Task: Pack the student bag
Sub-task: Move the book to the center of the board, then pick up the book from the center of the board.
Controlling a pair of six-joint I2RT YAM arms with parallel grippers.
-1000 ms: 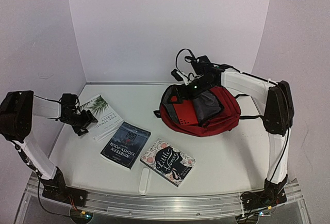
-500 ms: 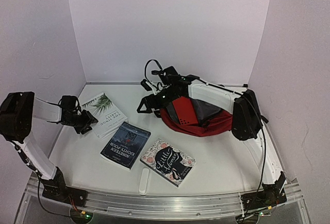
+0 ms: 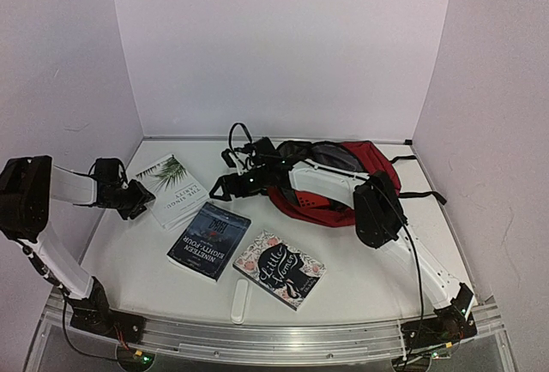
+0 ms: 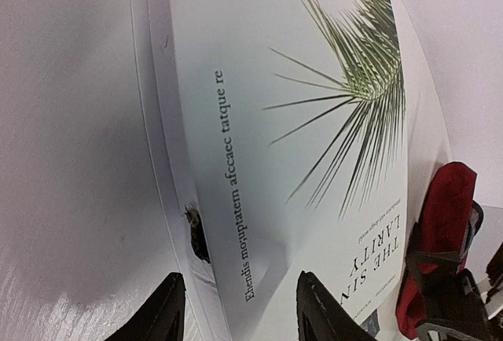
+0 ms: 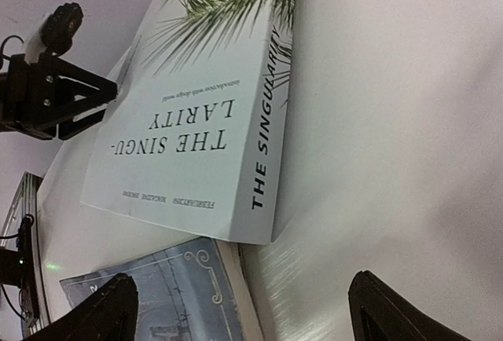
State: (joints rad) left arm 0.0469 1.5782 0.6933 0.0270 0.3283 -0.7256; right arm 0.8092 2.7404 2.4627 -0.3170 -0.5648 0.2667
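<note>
The student bag (image 3: 377, 166), dark red with black straps, lies at the back right, and my right arm stretches leftward across it. My right gripper (image 3: 227, 186) hangs open just left of the bag, over bare table beside the corner of a dark blue book (image 5: 157, 298). A white book with a palm leaf (image 3: 171, 190) lies at the left. My left gripper (image 3: 137, 199) is at its outer long edge. One of its fingers (image 4: 314, 309) is over the cover and the other is beside the pages. A gap shows, and I see neither finger pressing. The bag's edge (image 4: 444, 223) shows past the book.
The dark blue "Nineteen Eighty-Four" book (image 3: 208, 241) and a floral "Little Women" book (image 3: 279, 269) lie in front of the bag. A small white strip (image 3: 240, 302) rests near the front edge. A bright red folder (image 3: 310, 203) shows in the bag's mouth. Walls close in the left, back and right.
My right arm has swung left from the bag's mouth to a spot near the white book. My left jaws have narrowed around that book's edge. The white book has shifted a little; the other two have not moved.
</note>
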